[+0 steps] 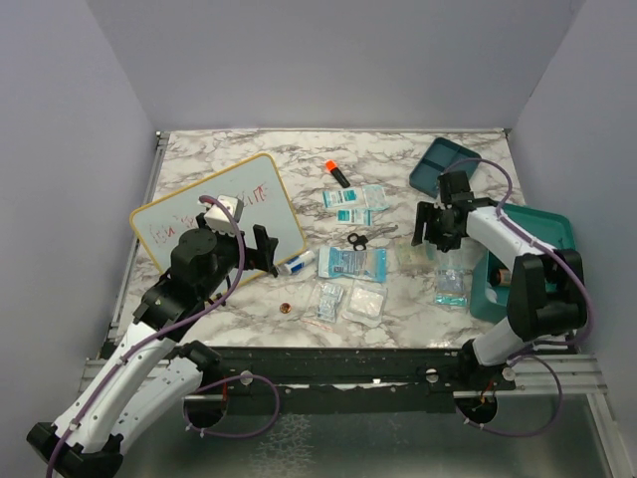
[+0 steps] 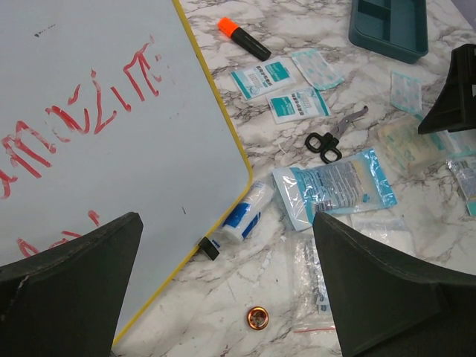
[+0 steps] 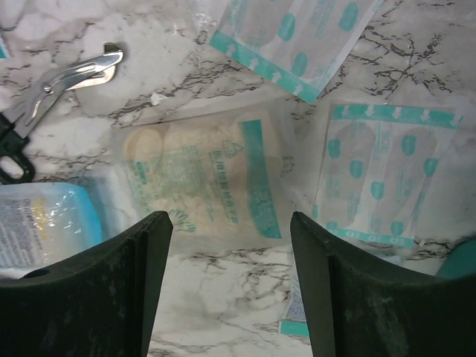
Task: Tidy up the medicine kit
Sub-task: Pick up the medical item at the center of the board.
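The teal medicine kit case (image 1: pixel 549 227) lies open at the table's right edge, partly behind my right arm. Its divided tray insert (image 1: pixel 443 164) (image 2: pixel 390 26) sits apart at the back right. My right gripper (image 1: pixel 438 227) (image 3: pixel 230 223) is open and hangs low just left of the case, over a clear packet with beige contents (image 3: pixel 201 175); nothing is between its fingers. Plaster strips (image 3: pixel 383 178) lie beside that packet. My left gripper (image 1: pixel 261 249) (image 2: pixel 227 297) is wide open and empty, above the whiteboard's right edge.
A yellow-framed whiteboard (image 1: pixel 214 214) fills the left. Mid-table lie an orange-capped marker (image 1: pixel 336 174), wipe packets (image 1: pixel 353 199), scissors (image 1: pixel 360 239), a blue-white pouch (image 1: pixel 356 264), a small tube (image 1: pixel 299 264), a copper ring (image 1: pixel 285 309) and a white gauze packet (image 1: pixel 365 302).
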`<state>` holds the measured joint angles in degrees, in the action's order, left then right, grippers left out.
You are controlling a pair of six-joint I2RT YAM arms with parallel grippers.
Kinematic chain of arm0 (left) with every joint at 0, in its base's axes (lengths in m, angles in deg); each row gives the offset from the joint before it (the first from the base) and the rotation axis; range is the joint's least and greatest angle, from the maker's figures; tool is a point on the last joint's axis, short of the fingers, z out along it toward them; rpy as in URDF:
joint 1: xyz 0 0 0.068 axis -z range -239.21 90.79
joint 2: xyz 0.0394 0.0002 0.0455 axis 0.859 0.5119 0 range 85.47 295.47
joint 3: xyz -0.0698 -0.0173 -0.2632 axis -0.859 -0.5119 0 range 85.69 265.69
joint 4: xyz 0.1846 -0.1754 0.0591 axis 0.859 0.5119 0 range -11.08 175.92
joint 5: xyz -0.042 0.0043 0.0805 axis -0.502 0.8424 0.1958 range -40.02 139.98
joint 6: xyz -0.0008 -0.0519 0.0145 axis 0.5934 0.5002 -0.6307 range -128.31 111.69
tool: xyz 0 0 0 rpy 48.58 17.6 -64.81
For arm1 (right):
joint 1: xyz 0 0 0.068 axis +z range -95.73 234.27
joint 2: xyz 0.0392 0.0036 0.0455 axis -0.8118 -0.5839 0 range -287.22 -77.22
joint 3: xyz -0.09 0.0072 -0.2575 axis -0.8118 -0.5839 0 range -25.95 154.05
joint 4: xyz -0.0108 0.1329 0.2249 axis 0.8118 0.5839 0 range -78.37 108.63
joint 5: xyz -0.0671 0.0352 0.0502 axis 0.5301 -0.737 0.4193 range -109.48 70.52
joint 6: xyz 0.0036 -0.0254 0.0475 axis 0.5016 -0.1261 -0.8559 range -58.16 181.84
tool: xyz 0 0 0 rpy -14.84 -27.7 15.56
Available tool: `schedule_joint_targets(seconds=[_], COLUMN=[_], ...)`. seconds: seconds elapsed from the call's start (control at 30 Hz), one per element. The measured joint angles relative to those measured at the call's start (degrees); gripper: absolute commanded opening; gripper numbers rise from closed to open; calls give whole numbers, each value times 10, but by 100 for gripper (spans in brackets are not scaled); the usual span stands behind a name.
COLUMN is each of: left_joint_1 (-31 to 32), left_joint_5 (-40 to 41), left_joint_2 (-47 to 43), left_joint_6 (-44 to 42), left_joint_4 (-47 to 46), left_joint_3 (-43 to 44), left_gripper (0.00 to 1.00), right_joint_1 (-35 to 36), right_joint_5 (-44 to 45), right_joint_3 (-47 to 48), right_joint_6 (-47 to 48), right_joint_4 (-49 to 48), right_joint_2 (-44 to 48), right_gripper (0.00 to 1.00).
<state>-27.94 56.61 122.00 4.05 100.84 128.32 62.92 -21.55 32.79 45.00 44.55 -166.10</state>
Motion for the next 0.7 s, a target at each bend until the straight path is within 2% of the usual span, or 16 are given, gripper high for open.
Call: schedule_joint_targets(seconds=[0.47, 0.7], left_joint_1=[0, 0], left_joint_5=[0, 0], left_joint_2=[-7, -9], left_joint_6=[-1, -2], left_joint_4=[-2, -5], left_joint_3=[0, 0], left_gripper=[99, 99], right_joint_1=[0, 0], right_joint_5=[14, 9], right_joint_3=[0, 0], right_joint_6=[34, 56], right_joint_4=[-26, -37], right_joint_2=[-55, -73], right_gripper=[74, 63])
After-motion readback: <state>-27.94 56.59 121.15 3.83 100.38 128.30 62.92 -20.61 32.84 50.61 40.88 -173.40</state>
